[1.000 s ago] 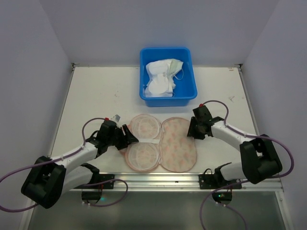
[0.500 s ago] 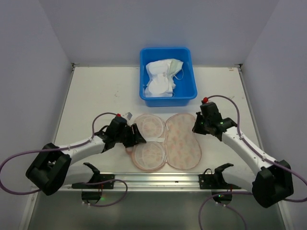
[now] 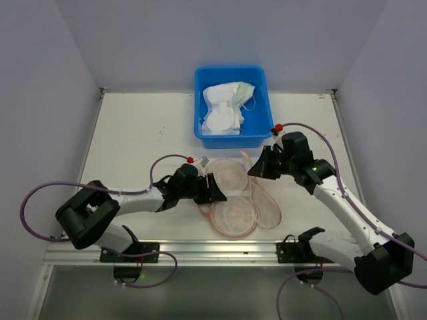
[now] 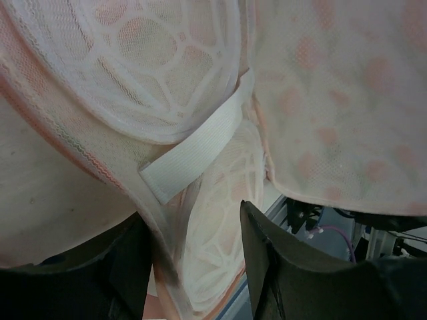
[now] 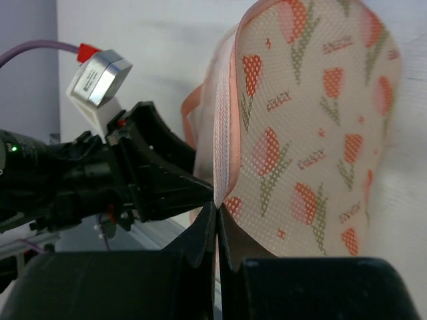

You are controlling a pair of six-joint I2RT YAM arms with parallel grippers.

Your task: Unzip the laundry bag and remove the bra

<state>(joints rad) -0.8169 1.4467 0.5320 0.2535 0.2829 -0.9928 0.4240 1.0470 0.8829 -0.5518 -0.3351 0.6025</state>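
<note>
The laundry bag [image 3: 235, 212] lies unzipped near the table's front, with its two white mesh cups facing up. My right gripper [image 3: 257, 168] is shut on the pink zip edging of the printed lid [image 5: 313, 120] and holds it raised on edge, as its wrist view [image 5: 217, 203] shows. My left gripper [image 3: 212, 193] is at the bag's left waist. Its jaws [image 4: 193, 213] are closed partway on the cup rim [image 4: 167, 253], below a white elastic strap [image 4: 197, 150]. The white bra [image 3: 225, 107] with green trim lies in the blue tub [image 3: 199, 100], away from both grippers.
The blue tub stands at the back middle of the table. A metal rail [image 3: 213, 250] runs along the front edge, close in front of the bag. Purple cables loop beside both arms. Grey walls close in the left, right and back.
The left gripper moved right and the bag slid right with it. The right gripper lifted the printed lid off the table and swung it up beside the cups.
</note>
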